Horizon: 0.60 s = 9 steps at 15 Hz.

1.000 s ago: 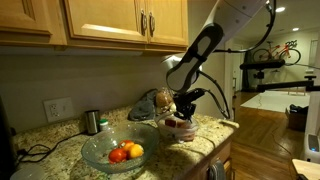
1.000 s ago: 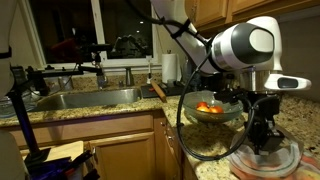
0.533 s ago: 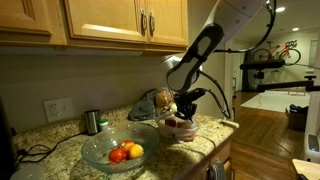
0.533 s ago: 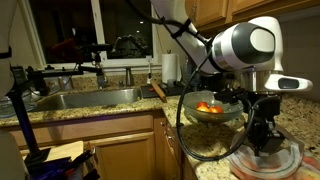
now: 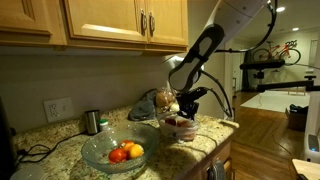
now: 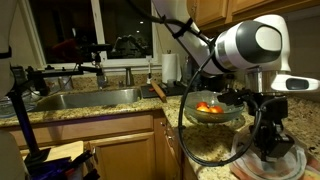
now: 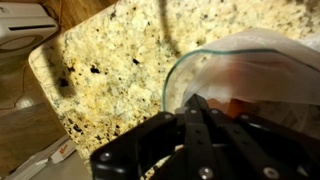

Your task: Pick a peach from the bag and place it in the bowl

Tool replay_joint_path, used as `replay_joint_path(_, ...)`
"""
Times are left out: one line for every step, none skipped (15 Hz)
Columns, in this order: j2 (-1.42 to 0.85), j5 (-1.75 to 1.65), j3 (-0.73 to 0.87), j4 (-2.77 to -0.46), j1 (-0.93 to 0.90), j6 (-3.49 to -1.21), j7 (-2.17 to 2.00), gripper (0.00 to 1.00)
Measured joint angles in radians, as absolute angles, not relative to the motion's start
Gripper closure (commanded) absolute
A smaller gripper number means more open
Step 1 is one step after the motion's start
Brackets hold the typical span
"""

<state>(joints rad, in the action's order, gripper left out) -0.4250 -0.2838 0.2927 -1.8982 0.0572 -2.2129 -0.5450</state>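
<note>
A clear plastic bag [image 5: 178, 127] lies on the granite counter, with reddish-orange peaches showing inside it. It also shows in the other exterior view [image 6: 266, 166] and in the wrist view [image 7: 262, 66]. My gripper [image 5: 185, 110] reaches down into the bag's mouth [image 6: 268, 148]. In the wrist view the dark fingers [image 7: 196, 104] meet at their tips and look shut, with an orange peach [image 7: 238, 106] just beside them, not clearly between them. The glass bowl [image 5: 98, 150] holds a few red and orange fruits [image 5: 127, 152]. It also shows in the other exterior view [image 6: 228, 116].
A metal cup [image 5: 92, 122] and a wall outlet [image 5: 57, 109] stand behind the bowl. A sink [image 6: 85, 98] and a paper towel roll [image 6: 170, 68] lie further along the counter. The counter edge [image 7: 45, 90] drops off near the bag.
The gripper has shifted slightly within the bag's mouth. The bowl and its fruits have not moved.
</note>
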Motion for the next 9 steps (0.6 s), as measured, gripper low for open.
replay_joint_path(-0.425, -0.294, 0.298, -1.898, 0.057, -2.214, -0.55, 1.0)
replay_joint_path(-0.425, -0.302, 0.304, -1.898, 0.058, -2.214, -0.552, 1.0)
replay_joint_path(-0.425, -0.309, 0.308, -1.897, 0.058, -2.215, -0.554, 1.0)
replay_joint_path(-0.425, -0.315, 0.31, -1.897, 0.059, -2.215, -0.554, 1.0)
replay_joint_path(-0.425, -0.32, 0.31, -1.896, 0.06, -2.215, -0.555, 1.0)
replay_joint_path(-0.425, -0.327, 0.31, -1.896, 0.061, -2.215, -0.556, 1.0)
replay_joint_path(-0.426, -0.331, 0.31, -1.895, 0.061, -2.215, -0.557, 1.0)
replay_joint_path(-0.426, -0.335, 0.31, -1.894, 0.061, -2.215, -0.558, 1.0)
replay_joint_path(-0.426, -0.338, 0.31, -1.893, 0.06, -2.215, -0.558, 1.0)
